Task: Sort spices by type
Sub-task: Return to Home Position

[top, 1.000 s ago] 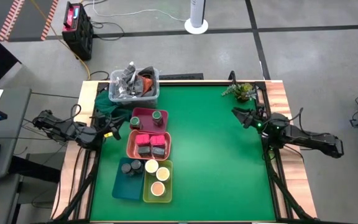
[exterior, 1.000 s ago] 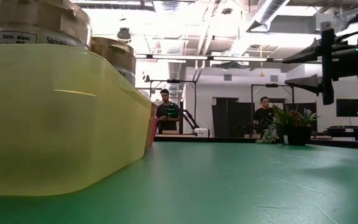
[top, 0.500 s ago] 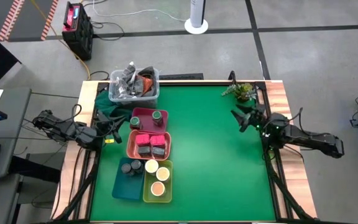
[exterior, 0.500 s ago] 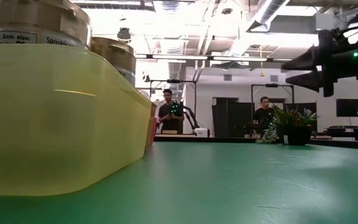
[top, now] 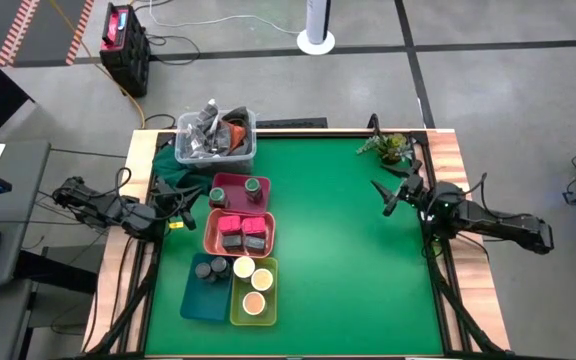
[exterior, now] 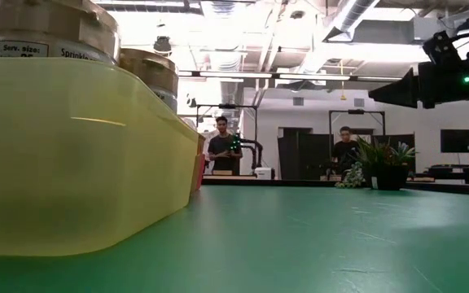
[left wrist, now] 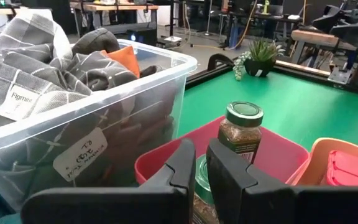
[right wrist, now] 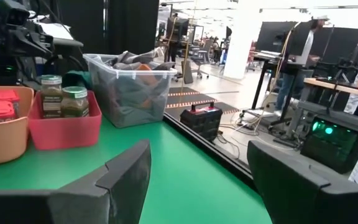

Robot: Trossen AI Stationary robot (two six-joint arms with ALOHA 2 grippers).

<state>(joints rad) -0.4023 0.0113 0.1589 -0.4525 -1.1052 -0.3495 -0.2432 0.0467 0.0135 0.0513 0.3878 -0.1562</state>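
left gripper (top: 173,210) waits at the left edge of the bench (top: 338,270), fingers closed, just beside the clear bin of cloths (top: 216,140). the spices (top: 240,232) sit sorted in four trays (top: 196,300). right gripper (top: 380,197) hovers with fingers spread, near the plant (top: 393,147).

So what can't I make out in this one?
Low view: the yellow bin fills the near side and hides whatever stands behind it; only two gold jar tops show above it.
Left wrist view: the left jaws cover most of one green-lidded jar.
High view: labels on the dark jars are too small to read.
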